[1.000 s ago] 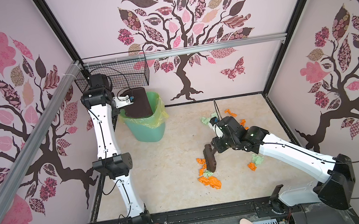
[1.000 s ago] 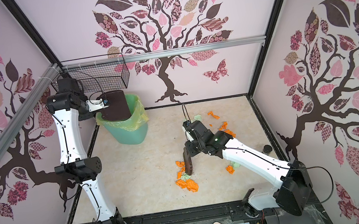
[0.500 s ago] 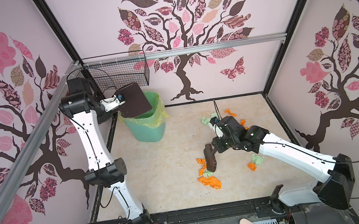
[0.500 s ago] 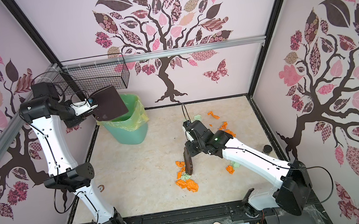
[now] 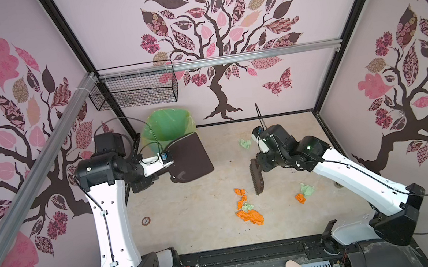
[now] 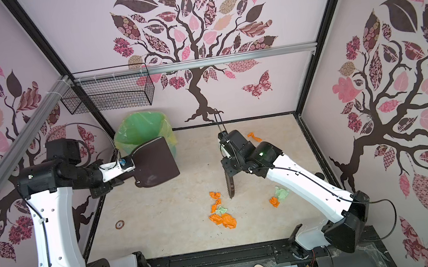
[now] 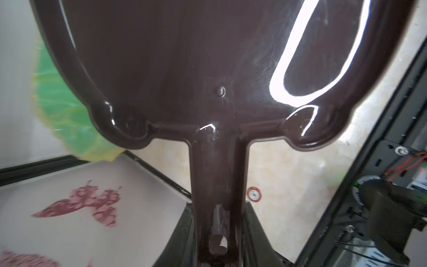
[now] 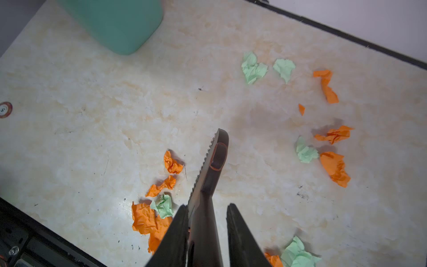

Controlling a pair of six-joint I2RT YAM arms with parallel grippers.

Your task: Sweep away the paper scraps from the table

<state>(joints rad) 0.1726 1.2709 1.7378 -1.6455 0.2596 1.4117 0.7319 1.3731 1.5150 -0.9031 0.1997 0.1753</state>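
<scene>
**Top views.** The left jaws are gripping the handle of the dustpan (image 5: 188,157), holding it in the air just off the bin (image 5: 169,123) at the far left corner of the desk (image 5: 189,213). The right jaws are carrying the brush (image 5: 256,174) over the middle of the desk, head pointing toward the near edge. The paper scraps (image 5: 248,211) are lying mainly in a cluster between the middle and the near edge, just beside the brush tip. A pair is sitting toward the right edge (image 6: 278,195), and strays are lying toward the far edge (image 6: 254,136).

**Left wrist.** The jaws are sitting narrow on the dustpan (image 7: 208,69) handle. The pan is showing no scraps (only part of it is in view).

**Right wrist.** The jaws are standing narrow, clamping the brush (image 8: 212,166) handle. The bristle edge is facing the near cluster (image 8: 152,219), and more scraps (image 8: 332,166) are lying behind it.

**Assessment.** The step appears to be bringing the pan down for a fresh load. The lip should be pressing flat on the desk on the cluster's left-edge side, opposite the bristles. A short, low stroke is advisable, since light wads may be skipping over a raised lip.
</scene>
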